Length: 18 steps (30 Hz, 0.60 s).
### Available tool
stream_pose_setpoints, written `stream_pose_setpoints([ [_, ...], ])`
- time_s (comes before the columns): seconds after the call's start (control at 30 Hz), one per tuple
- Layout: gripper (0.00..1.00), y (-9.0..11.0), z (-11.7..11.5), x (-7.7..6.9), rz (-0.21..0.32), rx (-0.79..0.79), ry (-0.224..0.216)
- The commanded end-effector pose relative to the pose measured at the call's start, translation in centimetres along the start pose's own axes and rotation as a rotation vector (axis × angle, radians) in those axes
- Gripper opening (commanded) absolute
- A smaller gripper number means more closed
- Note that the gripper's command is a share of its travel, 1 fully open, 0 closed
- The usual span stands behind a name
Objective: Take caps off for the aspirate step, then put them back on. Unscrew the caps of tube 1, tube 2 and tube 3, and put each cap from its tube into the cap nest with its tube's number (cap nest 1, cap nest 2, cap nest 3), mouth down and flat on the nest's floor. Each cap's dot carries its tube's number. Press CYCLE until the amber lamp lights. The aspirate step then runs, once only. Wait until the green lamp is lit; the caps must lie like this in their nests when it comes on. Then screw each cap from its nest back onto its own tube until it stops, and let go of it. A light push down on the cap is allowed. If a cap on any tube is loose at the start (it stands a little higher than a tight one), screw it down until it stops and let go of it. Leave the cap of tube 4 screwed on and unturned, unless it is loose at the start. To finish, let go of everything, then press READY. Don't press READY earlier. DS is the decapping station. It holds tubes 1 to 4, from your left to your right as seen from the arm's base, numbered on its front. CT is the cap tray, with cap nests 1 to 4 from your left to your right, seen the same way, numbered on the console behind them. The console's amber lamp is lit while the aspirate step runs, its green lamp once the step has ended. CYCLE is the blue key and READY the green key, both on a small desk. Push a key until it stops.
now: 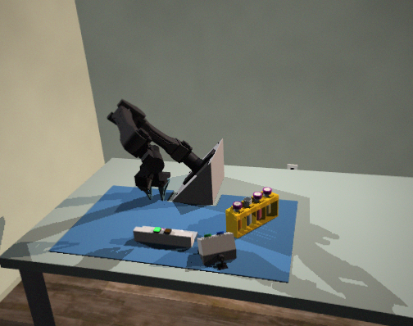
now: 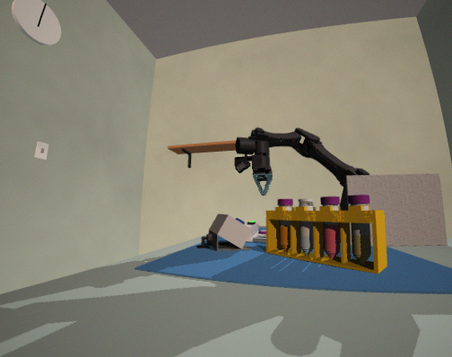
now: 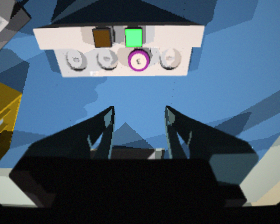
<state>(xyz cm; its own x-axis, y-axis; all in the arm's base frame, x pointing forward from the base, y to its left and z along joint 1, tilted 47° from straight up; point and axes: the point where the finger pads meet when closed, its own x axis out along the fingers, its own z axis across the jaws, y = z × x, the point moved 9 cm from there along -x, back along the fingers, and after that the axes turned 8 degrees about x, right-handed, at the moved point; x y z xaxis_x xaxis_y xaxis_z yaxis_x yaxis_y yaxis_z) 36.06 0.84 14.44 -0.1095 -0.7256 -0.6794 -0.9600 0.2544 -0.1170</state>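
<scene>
My gripper (image 1: pixel 156 196) (image 2: pixel 263 194) (image 3: pixel 139 111) is half open and empty. It hangs above the blue mat (image 1: pixel 104 221), on the arm's side of the cap tray (image 1: pixel 163 238) (image 3: pixel 51 37). In the wrist view one purple cap (image 3: pixel 139 60) lies in the third nest from the left; the other nests are empty. The console's green lamp (image 1: pixel 156 230) (image 3: pixel 133 36) is lit and the amber lamp (image 3: pixel 102 36) is dark. The yellow station (image 1: pixel 251 217) (image 2: pixel 325 248) holds four tubes. Three carry purple caps, and one tube (image 1: pixel 247 201) (image 2: pixel 306 203) has no cap.
The small key desk (image 1: pixel 216 246) (image 2: pixel 228 230) with a blue key (image 1: pixel 220 233) and a green key (image 1: pixel 207 235) stands between tray and station. A grey wedge (image 1: pixel 202 184) (image 2: pixel 396 211) hides the arm's base. A corner of the station (image 3: pixel 1 120) shows at the wrist view's left edge.
</scene>
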Motion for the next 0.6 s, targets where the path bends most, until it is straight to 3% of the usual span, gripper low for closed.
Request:
stream_pose_setpoints([
  [0.0,0.47,0.0,0.4,-0.6,-0.031,-0.003,-0.010],
  [0.17,0.47,-0.1,0.4,1.9,-0.031,-0.003,-0.010],
  [0.23,0.47,-0.1,0.4,1.9,-0.031,-0.003,-0.010],
  [0.57,0.47,-0.3,0.5,6.9,-0.031,-0.003,-0.009],
])
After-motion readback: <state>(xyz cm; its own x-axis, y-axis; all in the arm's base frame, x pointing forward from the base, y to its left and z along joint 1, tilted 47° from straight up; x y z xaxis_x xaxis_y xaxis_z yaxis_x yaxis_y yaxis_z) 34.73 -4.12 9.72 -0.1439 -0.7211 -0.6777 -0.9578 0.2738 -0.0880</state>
